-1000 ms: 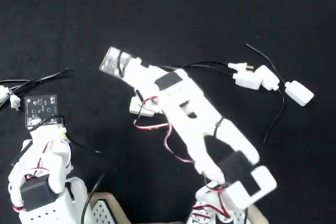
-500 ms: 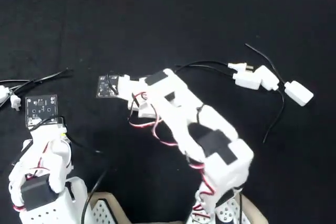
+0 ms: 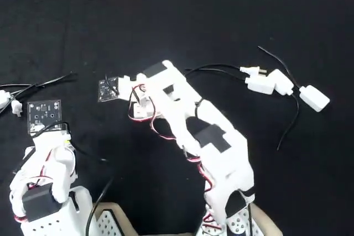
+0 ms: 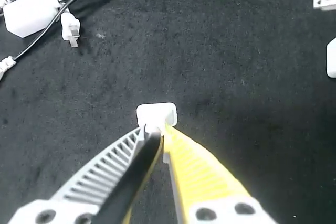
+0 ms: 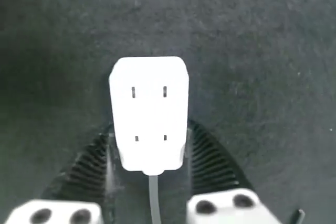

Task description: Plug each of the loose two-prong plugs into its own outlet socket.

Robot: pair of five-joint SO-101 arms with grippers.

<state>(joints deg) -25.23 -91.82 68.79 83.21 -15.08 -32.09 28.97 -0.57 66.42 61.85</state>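
A white outlet socket (image 5: 149, 98) with two pairs of slots sits between the fingers of my right gripper (image 5: 148, 132), which is shut on it. In the high view this socket (image 3: 107, 89) is left of centre on the black table, at the tip of the right gripper (image 3: 123, 89). At the lower left, my left gripper (image 3: 48, 129) is shut at the near end of a two-prong plug (image 3: 43, 113), a small white block (image 4: 156, 116) with a black cable running between the fingers. Loose two-prong plugs lie at the far left (image 3: 15, 107) (image 4: 70, 27) and at the right (image 3: 251, 71).
White adapter blocks (image 3: 260, 85) (image 3: 313, 97) with black cables lie at the right. Another white adapter (image 4: 30, 12) and black wires (image 3: 38, 84) lie at the left edge. The table's far quarter is bare black cloth (image 3: 177, 20).
My right arm has drawn back and come down, and its gripper has closed on the socket. The left arm has not moved.
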